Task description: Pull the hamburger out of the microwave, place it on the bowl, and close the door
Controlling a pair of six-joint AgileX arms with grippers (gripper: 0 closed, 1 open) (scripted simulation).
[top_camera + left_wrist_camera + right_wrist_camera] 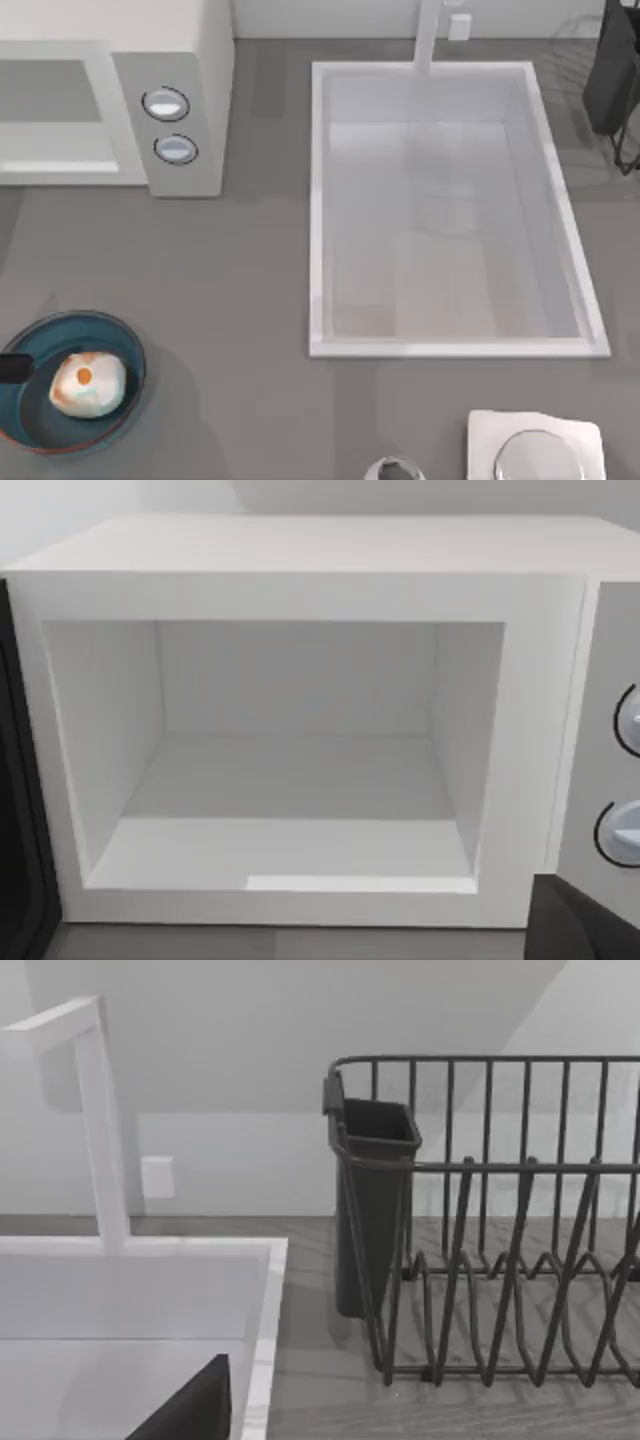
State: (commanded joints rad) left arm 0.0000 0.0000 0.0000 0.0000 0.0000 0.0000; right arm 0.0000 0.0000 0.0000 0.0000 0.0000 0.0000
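Teal bowl (70,380) at your table's front left holds the hamburger (88,384); microwave (170,90) cavity stands open, door (18,810) swung aside. Can't tell either claw's state.

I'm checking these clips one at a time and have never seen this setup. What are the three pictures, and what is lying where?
This is a simulated two-armed AgileX robot at a kitchen counter. The top view looks straight down: the microwave at the back left, a sink in the middle, and the hamburger already resting in the bowl at the front left. A white plate lies at the front right. The left wrist view looks into the microwave's open, bare cavity, so the door is not yet closed. The right wrist view faces a dark dish rack beside the sink. Nothing is visibly held.
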